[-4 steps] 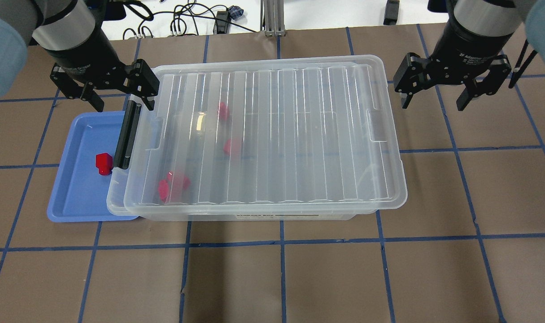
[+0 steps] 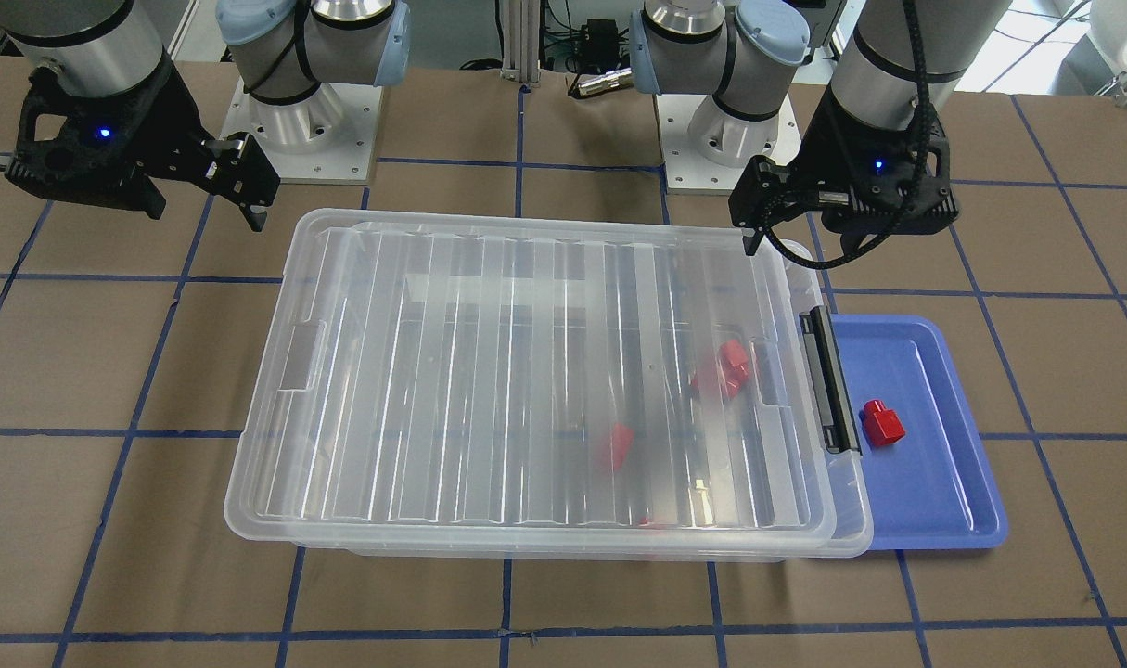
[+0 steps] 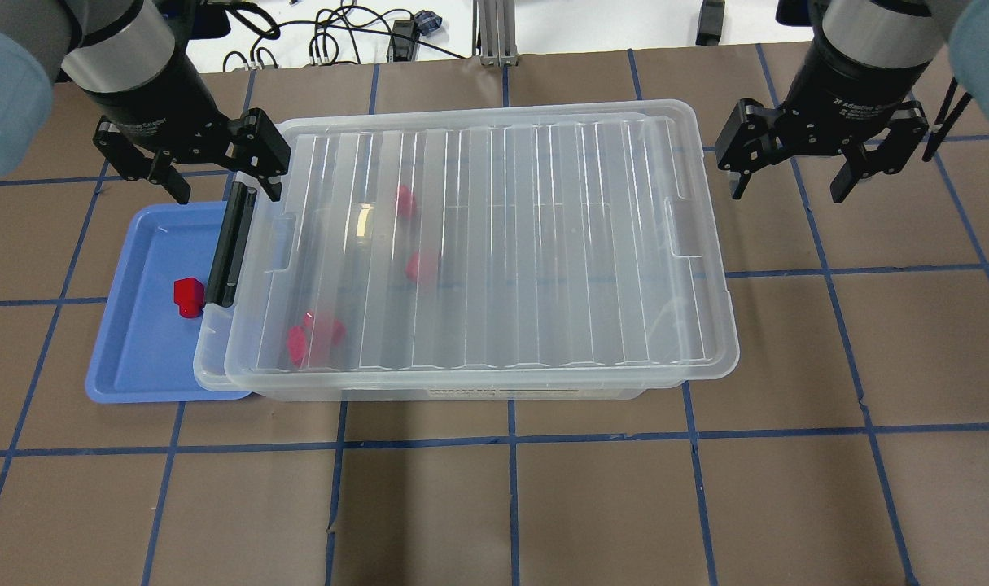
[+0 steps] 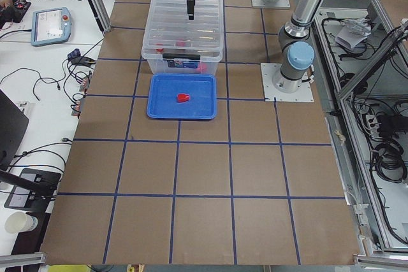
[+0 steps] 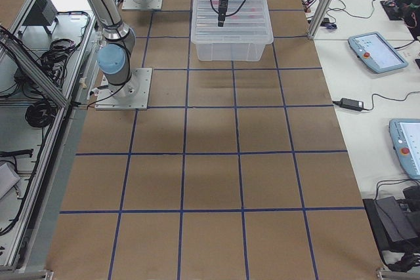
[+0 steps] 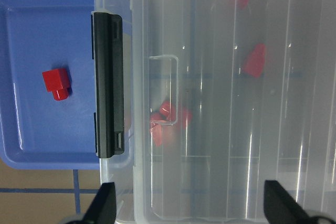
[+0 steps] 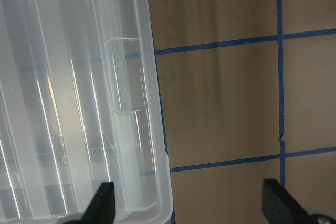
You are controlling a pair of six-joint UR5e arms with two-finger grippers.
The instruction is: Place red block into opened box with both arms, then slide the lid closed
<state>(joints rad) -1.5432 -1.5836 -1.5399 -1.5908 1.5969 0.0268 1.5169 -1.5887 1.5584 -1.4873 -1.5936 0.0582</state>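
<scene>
One red block (image 3: 189, 296) lies on the blue tray (image 3: 136, 358), beside the black bar (image 3: 229, 248) at the box's short end. The clear box (image 3: 209, 382) has the ribbed lid (image 3: 543, 244) lying over it, offset a little toward my right, so a narrow strip by the bar is uncovered. Several red blocks (image 3: 315, 335) show blurred through the lid. My left gripper (image 3: 224, 181) hovers open over the far corner at the bar end. My right gripper (image 3: 789, 185) hangs open over the table beyond the opposite end. Neither holds anything.
The blue tray (image 2: 934, 501) is tucked partly under the box's bar end. Brown table paper with blue tape lines surrounds the box. Cables and a metal post (image 3: 494, 32) lie beyond the far edge. Arm bases (image 2: 313, 121) stand on the robot's side.
Both grippers have shifted only slightly and remain open. The box, lid and red blocks lie where they were.
</scene>
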